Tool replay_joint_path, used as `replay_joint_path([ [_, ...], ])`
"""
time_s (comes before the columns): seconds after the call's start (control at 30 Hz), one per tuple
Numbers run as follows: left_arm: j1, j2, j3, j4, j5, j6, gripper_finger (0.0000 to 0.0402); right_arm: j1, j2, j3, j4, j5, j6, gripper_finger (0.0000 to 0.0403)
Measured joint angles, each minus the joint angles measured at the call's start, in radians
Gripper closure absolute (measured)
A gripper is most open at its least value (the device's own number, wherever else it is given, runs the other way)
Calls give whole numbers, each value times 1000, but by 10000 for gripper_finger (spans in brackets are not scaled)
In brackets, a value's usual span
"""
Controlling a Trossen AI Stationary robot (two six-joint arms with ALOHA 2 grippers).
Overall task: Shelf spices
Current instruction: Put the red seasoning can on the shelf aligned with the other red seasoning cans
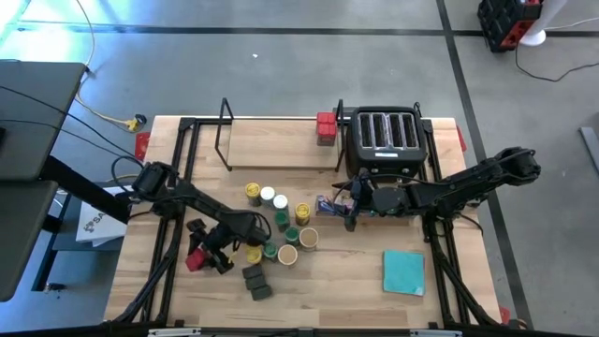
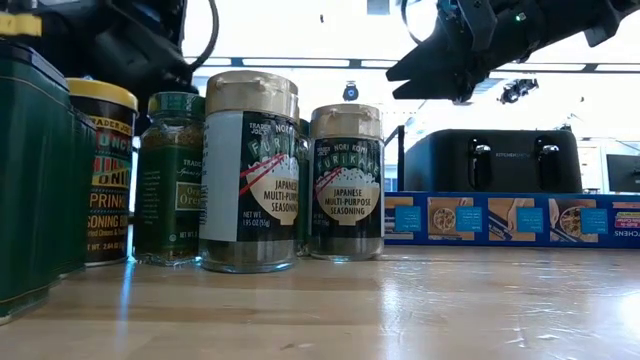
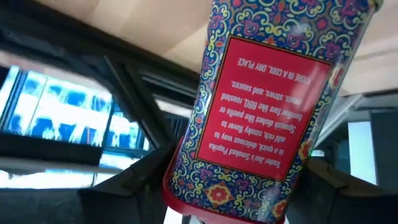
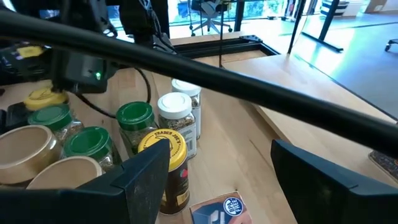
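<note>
My left gripper (image 1: pixel 200 254) sits at the table's left near part, shut on a red patterned tin (image 3: pixel 261 106) with a paprika label. Beside it stand round spice jars (image 1: pixel 281 225) with yellow, green, white and tan lids, and dark grey blocks (image 1: pixel 255 281) lie on the table. My right gripper (image 4: pixel 230 186) is open and hovers above the jars' right side, over the end of the long blue box (image 1: pixel 329 204), touching nothing. The shelf (image 1: pixel 281 140) stands at the far edge, with red tins (image 1: pixel 325 128) on its right end. My left gripper holds the red tin (image 1: pixel 195 259) pinched between its two fingers (image 3: pixel 127 190), one on each narrow side near the tin's end (image 3: pixel 217 196) closest to the wrist. The tin's length runs forward, away from the fingers. Whether its far end rests on the table cannot be told.
A black four-slot toaster (image 1: pixel 388 140) stands right of the shelf. A teal square pad (image 1: pixel 403 271) lies at the near right. In the low view a green tin (image 2: pixel 30 180) and labelled jars (image 2: pixel 250 170) stand close, with the blue box (image 2: pixel 510 220) in front of the toaster.
</note>
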Motion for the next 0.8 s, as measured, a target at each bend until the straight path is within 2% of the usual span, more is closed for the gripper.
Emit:
replay_joint_path([
  [0.27,49,-2,-3,25,-15,37,121,0,0,0,2,-29,-14,128],
  [0.43,63,-2,-3,6,-74,33,116,0,0,0,2,-30,-22,128],
  [0.57,67,-2,2,-37,-77,22,116,0,0,0,2,-30,-22,128],
  [0.63,61,-3,21,-92,-105,33,116,0,0,0,2,-31,-33,128],
  [0.8,40,-58,68,-81,-207,-22,116,0,0,0,3,-33,-48,128],
])
